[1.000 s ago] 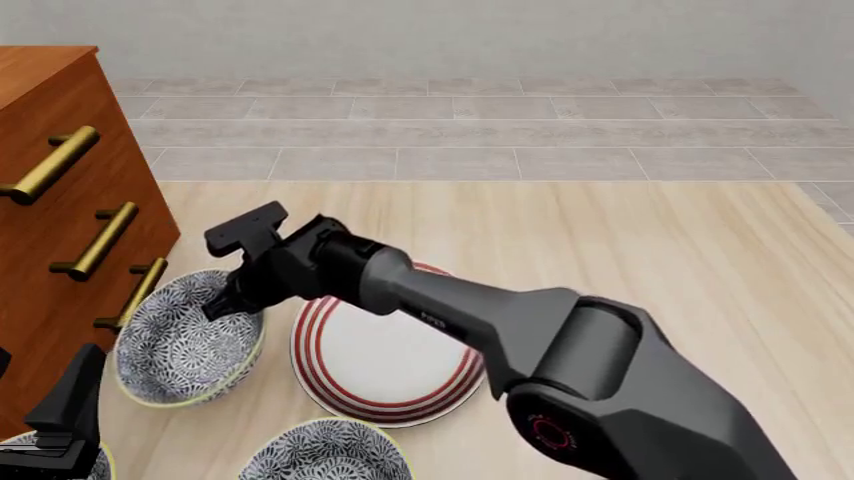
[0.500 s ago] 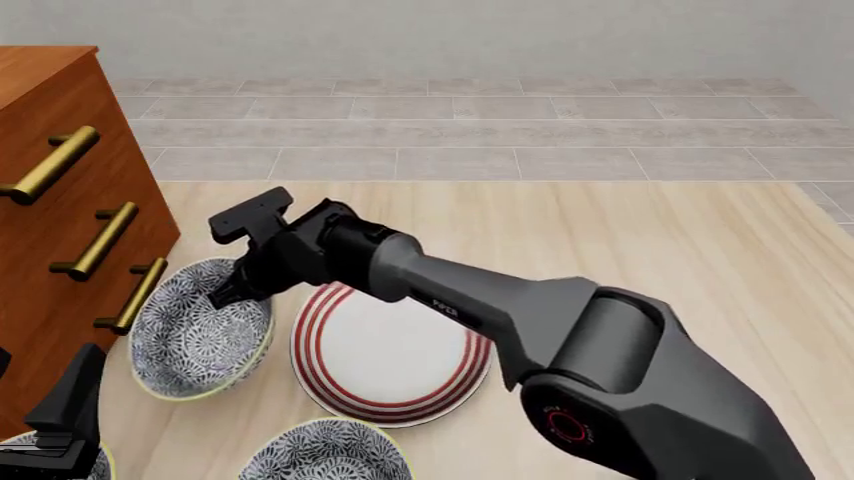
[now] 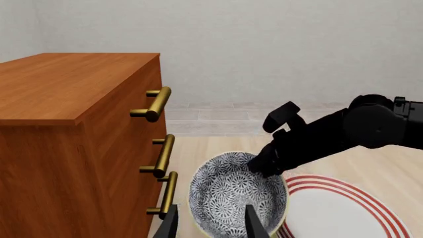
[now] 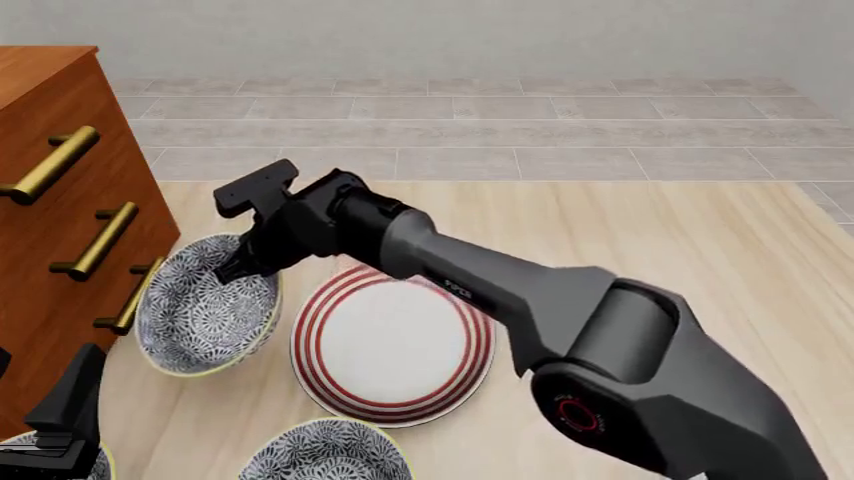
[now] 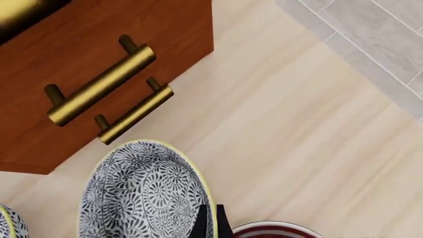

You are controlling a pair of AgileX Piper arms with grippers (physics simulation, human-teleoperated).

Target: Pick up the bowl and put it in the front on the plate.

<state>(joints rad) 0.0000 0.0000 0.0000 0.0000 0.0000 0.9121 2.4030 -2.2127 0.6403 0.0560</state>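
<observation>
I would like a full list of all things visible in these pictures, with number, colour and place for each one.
bowl: one, dark-grey-and-white floral with pale yellow rim, tilted, between the dresser and the plate, held at its rim by the right hand.
other bowls: two alike, cut off at the front view's lower edge, one on the near side of the plate, one at the left corner.
plate: one, white with red rings, flat on the table, right of the held bowl.
dresser: one, brown wood with brass handles, at the left.
table: one, pale wood.
floor: grey tiles, beyond the table.
right hand: black, shut on the bowl's rim.
left hand: black, fingers apart, holding nothing.
</observation>
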